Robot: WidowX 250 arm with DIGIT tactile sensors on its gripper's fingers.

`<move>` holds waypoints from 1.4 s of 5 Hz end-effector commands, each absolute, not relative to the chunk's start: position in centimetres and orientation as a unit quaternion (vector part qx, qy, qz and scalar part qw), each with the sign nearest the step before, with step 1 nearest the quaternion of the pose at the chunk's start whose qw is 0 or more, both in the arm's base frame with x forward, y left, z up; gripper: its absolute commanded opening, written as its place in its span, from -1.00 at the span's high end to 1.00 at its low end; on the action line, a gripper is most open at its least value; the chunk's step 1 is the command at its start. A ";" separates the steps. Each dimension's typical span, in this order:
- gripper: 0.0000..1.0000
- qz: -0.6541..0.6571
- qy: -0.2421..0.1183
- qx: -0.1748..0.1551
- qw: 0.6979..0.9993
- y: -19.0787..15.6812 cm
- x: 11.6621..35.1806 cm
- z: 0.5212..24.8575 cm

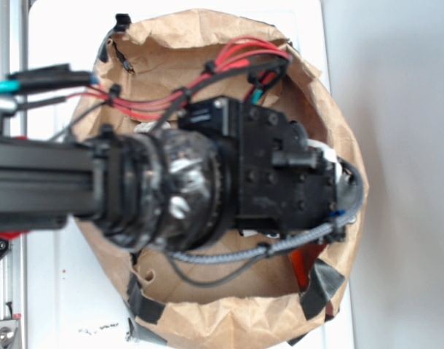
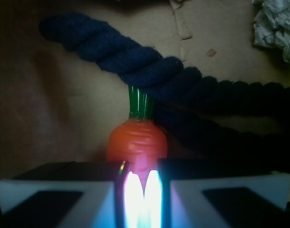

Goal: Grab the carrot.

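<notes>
My gripper (image 2: 142,190) sits inside the bag (image 1: 331,109); wrist view shows its fingers (image 2: 83,190) pinching the carrot (image 2: 137,140) at its narrow end; the green top (image 2: 140,103) points away, tucked under the rope (image 2: 135,59) (dark blue, thick); exterior view hides the carrot behind my arm (image 1: 171,189).

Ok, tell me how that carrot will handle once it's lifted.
The carrot looks like smooth moulded plastic, so probably stiff, light and somewhat slippery. Its tapered round body may squirt from the jaws. The dark rope lies across its green top, so it may drag.
</notes>
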State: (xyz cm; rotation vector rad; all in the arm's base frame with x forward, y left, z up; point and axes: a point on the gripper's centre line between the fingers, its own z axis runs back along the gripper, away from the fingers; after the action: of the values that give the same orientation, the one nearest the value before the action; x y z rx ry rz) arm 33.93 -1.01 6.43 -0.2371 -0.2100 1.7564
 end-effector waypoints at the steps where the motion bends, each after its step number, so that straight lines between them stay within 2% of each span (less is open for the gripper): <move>1: -1.00 0.770 -0.128 -0.127 0.612 1.4 34.4 9.0; 3: -1.00 0.770 -0.132 -0.119 0.613 2.1 34.6 8.6; 5: -1.00 0.783 -0.142 -0.092 0.599 3.3 35.6 7.6; 6: -1.00 0.782 -0.136 -0.075 0.604 2.8 35.9 6.7; 7: 1.00 0.783 -0.124 -0.069 0.606 2.1 35.7 6.3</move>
State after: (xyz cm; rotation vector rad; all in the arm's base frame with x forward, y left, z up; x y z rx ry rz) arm 35.25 1.23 4.22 -0.1070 -0.2381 1.8132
